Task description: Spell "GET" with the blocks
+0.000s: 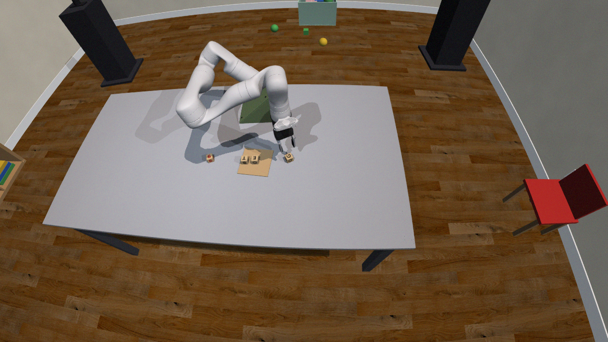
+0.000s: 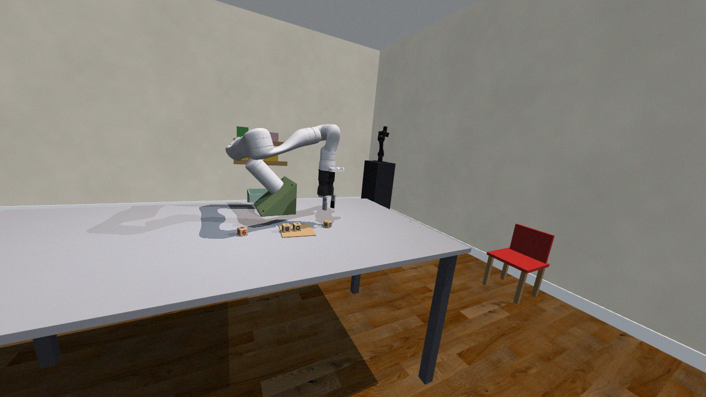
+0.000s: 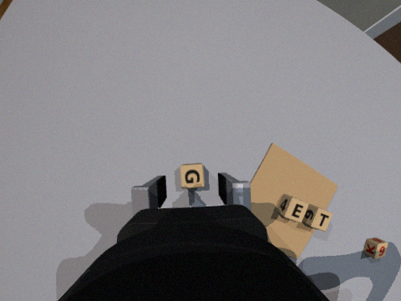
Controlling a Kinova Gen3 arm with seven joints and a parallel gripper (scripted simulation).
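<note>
The tan mat lies flat on the grey table. On it the E block and the T block sit side by side. The G block lies on the bare table beside the mat, G on top. My gripper is open and hangs right above the G block, the fingers on either side of it in the wrist view, not touching. A fourth block with red marks lies off the mat on the other side.
The arm's green base wedge stands behind the mat. A red chair stands on the floor off to one side. Black pillars and a toy bin stand beyond the table.
</note>
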